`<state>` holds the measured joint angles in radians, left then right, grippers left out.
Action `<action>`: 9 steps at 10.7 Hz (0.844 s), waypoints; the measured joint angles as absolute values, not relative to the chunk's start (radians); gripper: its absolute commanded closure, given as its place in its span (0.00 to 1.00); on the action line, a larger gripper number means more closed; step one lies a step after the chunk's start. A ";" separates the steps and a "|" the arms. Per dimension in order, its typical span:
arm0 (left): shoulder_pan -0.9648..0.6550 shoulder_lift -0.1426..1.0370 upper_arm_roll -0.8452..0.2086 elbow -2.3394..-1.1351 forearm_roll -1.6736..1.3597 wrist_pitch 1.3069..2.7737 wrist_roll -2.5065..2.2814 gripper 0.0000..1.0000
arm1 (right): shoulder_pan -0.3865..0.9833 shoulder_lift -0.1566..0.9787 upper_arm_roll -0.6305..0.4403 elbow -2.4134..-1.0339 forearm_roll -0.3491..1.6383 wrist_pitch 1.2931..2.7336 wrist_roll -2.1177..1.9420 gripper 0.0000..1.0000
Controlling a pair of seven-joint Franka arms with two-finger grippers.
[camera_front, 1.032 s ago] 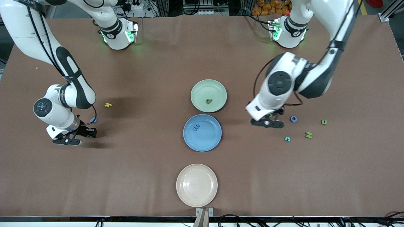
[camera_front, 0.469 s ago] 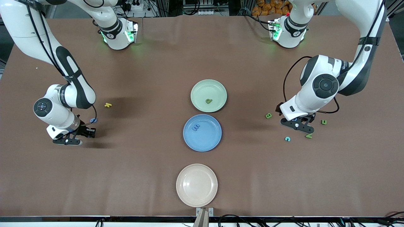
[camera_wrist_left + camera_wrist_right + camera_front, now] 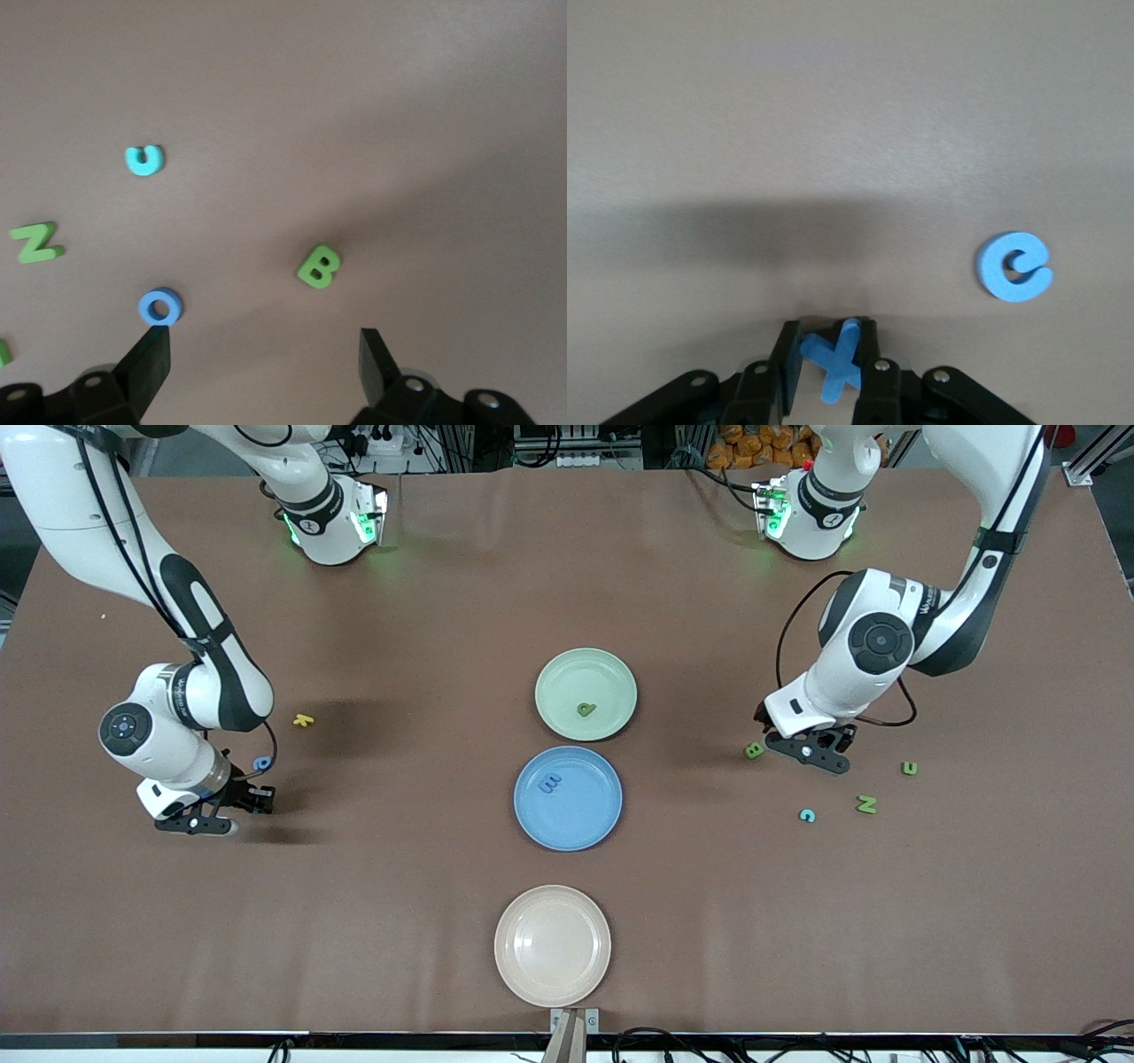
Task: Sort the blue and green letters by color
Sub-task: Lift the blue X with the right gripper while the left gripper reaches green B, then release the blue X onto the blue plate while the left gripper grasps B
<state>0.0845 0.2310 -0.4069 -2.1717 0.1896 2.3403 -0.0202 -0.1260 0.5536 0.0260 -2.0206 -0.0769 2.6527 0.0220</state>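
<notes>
My right gripper (image 3: 252,799) is shut on a blue X (image 3: 834,355), low over the table at the right arm's end. A blue letter e (image 3: 262,763) lies close beside it and also shows in the right wrist view (image 3: 1013,266). My left gripper (image 3: 809,747) is open and empty, well above the table between a green B (image 3: 754,750) and a blue O (image 3: 160,306); the O is hidden in the front view. Its own view (image 3: 264,336) shows the B (image 3: 319,266) ahead of the jaws. A green N (image 3: 866,804) and another green letter (image 3: 909,768) lie near.
The green plate (image 3: 611,673) holds a green letter (image 3: 586,709). The blue plate (image 3: 585,819) holds a blue letter (image 3: 551,783). A bare beige plate (image 3: 552,945) is nearest the camera. A cyan letter (image 3: 807,815) and a yellow letter (image 3: 304,719) lie loose.
My left gripper swung from beside the B toward the N, then came back between the B and the O. My right gripper shifted slightly and has now shut on the X.
</notes>
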 measured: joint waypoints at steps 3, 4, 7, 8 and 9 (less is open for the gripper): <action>0.084 0.236 -0.434 -2.237 0.189 2.434 -0.001 0.16 | -0.124 0.552 0.062 -1.973 -0.077 2.593 0.088 1.00; 0.085 0.243 -0.434 -2.246 0.189 2.460 0.041 0.21 | -0.121 0.551 0.078 -1.953 -0.076 2.582 0.125 1.00; 0.092 0.270 -0.434 -2.255 0.189 2.515 0.166 0.21 | -0.076 0.551 0.109 -1.899 -0.076 2.574 0.263 1.00; 0.093 0.283 -0.434 -2.259 0.189 2.540 0.189 0.23 | -0.045 0.552 0.115 -1.878 -0.076 2.574 0.304 1.00; 0.093 0.298 -0.433 -2.264 0.189 2.568 0.206 0.24 | -0.010 0.557 0.117 -1.853 -0.074 2.569 0.340 1.00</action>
